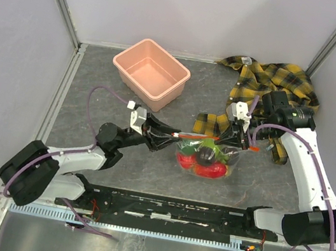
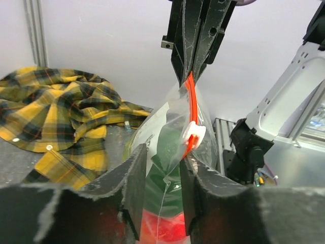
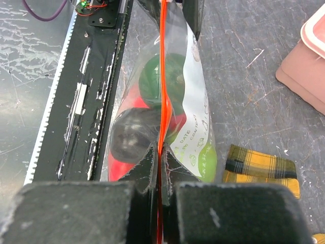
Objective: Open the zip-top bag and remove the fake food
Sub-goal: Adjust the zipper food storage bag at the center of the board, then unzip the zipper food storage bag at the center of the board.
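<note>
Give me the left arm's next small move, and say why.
Probably close the left gripper on the zip-top bag just under the white slider. Its fingers straddle the plastic with a gap, while the right gripper is shut on the orange zip strip, and the fake food is inside.
</note>
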### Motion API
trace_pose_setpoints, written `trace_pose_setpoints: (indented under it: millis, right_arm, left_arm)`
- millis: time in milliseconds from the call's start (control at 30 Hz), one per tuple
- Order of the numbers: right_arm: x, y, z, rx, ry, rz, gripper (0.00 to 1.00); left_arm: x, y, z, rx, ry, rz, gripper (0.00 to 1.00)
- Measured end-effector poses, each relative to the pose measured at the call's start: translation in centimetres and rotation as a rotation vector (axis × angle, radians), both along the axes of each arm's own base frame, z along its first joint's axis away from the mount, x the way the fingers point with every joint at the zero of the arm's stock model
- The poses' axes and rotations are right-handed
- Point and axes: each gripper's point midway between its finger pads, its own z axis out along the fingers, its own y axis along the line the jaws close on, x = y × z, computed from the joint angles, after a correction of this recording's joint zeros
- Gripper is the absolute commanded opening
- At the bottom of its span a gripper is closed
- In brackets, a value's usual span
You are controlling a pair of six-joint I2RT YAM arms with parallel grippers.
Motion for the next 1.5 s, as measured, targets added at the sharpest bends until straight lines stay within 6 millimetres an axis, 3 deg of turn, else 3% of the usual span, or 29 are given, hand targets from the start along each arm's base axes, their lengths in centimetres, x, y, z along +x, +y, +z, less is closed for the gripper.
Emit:
trace_pose_setpoints:
  millis: [100,200,300,433,533,667,767,900,1033,1300,1500]
  right_arm:
    - [0.0,0.0,0.1,0.003,0.003,-0.001,0.02]
    - [0.2,0.1,0.1,0.005,0.0,-0.008,0.03]
    - [0.7,0.1,-0.2,0.006,0.006,-0.03,0.23]
    - [1.6,-0.1,-0.7,-0.004,0.02,-0.07,0.59]
    - [1.9,0.0,-0.4,0.0,0.018,-0.081,0.71]
    - [2.2,0.8,1.0,0.033,0.001,-0.056,0.71]
    - [1.5,3.0,2.0,0.053,-0.011,0.027,0.71]
    - [0.7,5.2,2.2,0.053,0.019,0.085,0.69]
    - [1.4,6.9,2.3,0.046,0.067,0.075,0.67]
    - [1.6,8.9,1.8,0.021,0.125,0.055,0.63]
    - [2.5,9.3,1.8,0.018,0.143,0.015,0.57]
  left_arm:
    - [0.2,-0.5,0.0,-0.018,0.036,-0.022,0.05]
    - [0.0,-0.6,0.3,-0.031,0.043,-0.039,0.03]
    - [-0.2,-0.5,0.6,-0.039,0.029,-0.048,0.03]
    - [0.1,-0.7,-0.2,0.006,0.035,-0.037,0.03]
    - [0.9,-1.2,-0.9,0.075,0.031,-0.019,0.03]
    - [1.8,-1.9,-0.4,0.129,0.004,-0.016,0.03]
    - [2.3,-2.5,-0.1,0.156,-0.009,-0.022,0.03]
    - [2.5,-2.8,-0.7,0.183,0.01,-0.035,0.03]
    - [2.4,-2.9,-1.3,0.203,0.028,-0.04,0.03]
    - [2.3,-3.1,-2.0,0.237,0.027,-0.046,0.03]
    - [2.3,-3.1,-2.0,0.245,0.026,-0.048,0.03]
